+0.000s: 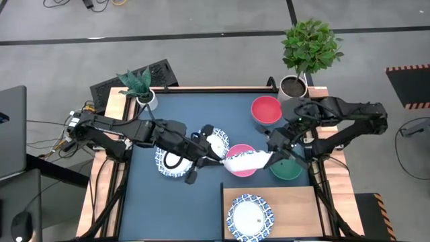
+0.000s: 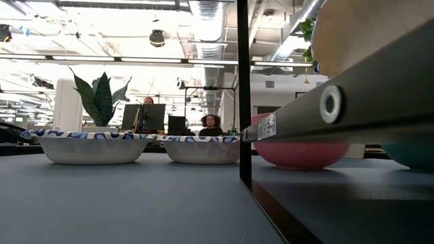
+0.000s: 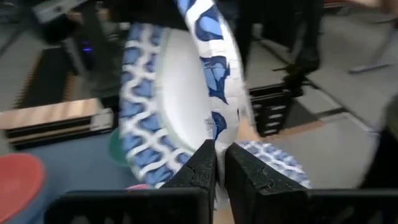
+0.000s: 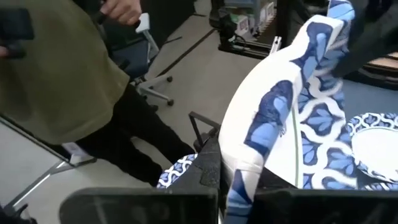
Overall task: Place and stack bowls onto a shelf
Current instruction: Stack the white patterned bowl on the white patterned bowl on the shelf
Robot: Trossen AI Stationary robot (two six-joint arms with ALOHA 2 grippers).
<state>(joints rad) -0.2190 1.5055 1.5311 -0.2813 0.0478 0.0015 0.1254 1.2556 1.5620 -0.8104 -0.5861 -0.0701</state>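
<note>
Gripping one blue-patterned white bowl [image 1: 245, 160] from both sides above the pink bowl [image 1: 240, 168] mid-table: left gripper [image 1: 219, 159] clamped on its rim, fingers [image 3: 200, 171] pinching the edge; right gripper [image 1: 270, 157] clamped on the opposite rim. Tilted steeply in both wrist views. Resting on the wooden shelf [image 1: 295, 202] at the near edge, another patterned bowl [image 1: 250, 216]. Sitting apart on the blue tabletop [image 1: 175, 208]: red bowl [image 1: 266, 110], green bowl [image 1: 287, 168], two more patterned bowls [image 1: 169, 161].
</note>
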